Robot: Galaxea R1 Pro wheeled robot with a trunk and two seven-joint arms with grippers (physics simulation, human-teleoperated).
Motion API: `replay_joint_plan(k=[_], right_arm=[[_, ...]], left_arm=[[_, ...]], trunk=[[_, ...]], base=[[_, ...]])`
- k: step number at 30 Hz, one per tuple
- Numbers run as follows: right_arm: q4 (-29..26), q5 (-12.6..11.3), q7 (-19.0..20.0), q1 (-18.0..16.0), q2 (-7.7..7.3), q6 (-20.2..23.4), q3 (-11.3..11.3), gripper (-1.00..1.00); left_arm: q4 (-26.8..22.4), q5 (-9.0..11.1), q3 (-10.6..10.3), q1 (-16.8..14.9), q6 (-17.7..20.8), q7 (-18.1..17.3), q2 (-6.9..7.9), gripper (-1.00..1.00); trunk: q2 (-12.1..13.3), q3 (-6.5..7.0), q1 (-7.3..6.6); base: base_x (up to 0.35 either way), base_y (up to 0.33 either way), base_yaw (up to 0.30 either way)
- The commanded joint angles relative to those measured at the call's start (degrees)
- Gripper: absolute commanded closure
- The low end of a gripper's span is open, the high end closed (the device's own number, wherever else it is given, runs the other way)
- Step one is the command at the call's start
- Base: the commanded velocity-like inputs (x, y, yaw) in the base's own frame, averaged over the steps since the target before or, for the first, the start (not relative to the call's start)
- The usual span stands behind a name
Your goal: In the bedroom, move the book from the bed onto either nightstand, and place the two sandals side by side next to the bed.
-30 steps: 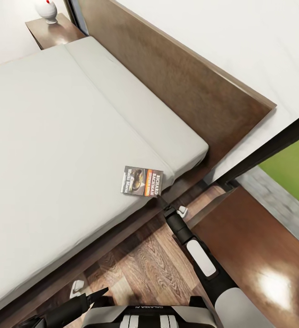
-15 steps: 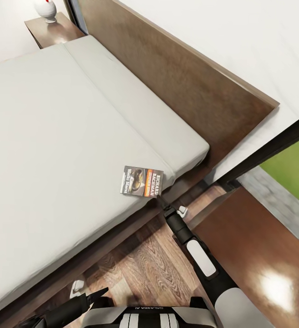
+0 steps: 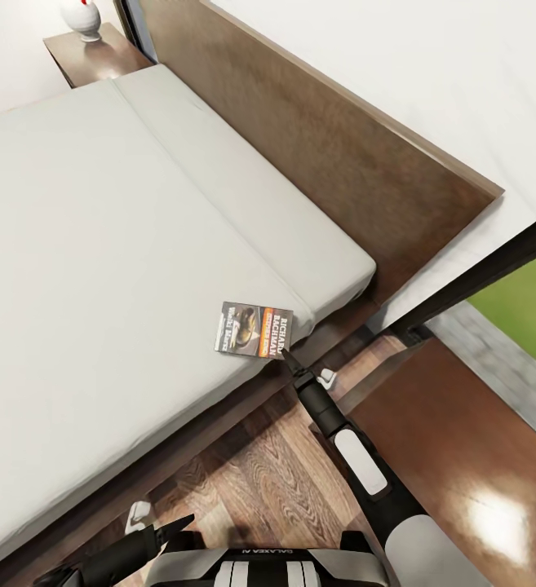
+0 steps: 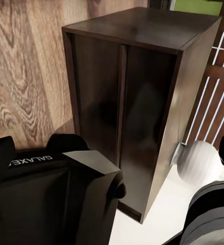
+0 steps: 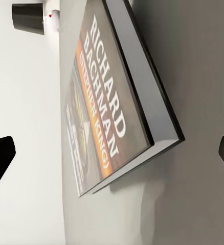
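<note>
Now the right tool (image 3: 290, 359), fingers apart, faces the book (image 3: 256, 330): light, stiff; pinch its near edge.

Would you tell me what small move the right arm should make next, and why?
Probably ease the right gripper forward until its open fingers straddle the book, then close. The book lies flat near the edge of the bed, with the fingertips just short of its near edge.
</note>
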Motion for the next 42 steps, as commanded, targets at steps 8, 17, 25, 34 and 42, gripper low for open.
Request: replay_joint_plan(k=[8,17,25,34,42], right_arm=[[0.02,-0.63,0.18,0.01,0.0,0.43,0.0,-1.0],[0.02,-0.62,0.18,0.01,0.0,0.43,0.0,-1.0],[0.02,-0.63,0.18,0.0,0.0,0.43,0.0,-1.0],[0.02,-0.66,0.18,0.0,0.0,0.34,0.0,-1.0],[0.0,-0.66,0.18,-0.01,0.0,0.24,0.0,1.0]], left_arm=[[-0.01,0.32,-0.15,-0.03,0.6,-0.1,0.02,-1.0],[-0.01,0.29,-0.15,-0.03,0.6,-0.1,0.02,-1.0],[-0.01,0.29,-0.15,-0.02,0.6,-0.1,0.02,-1.0],[-0.01,0.3,-0.15,-0.03,0.6,-0.08,0.02,-1.0],[-0.01,0.29,-0.15,-0.02,0.6,-0.08,0.02,-1.0]], trunk=[[-0.01,-0.02,0.0],[-0.01,-0.02,0.0],[-0.01,-0.02,0.0],[-0.01,-0.02,0.0],[-0.01,-0.02,0.0]], base=[[0.0,0.0,0.0],[0.023,0.0,0.0],[0.028,0.011,0.0],[0.062,0.026,0.0],[0.0,0.0,0.0]])
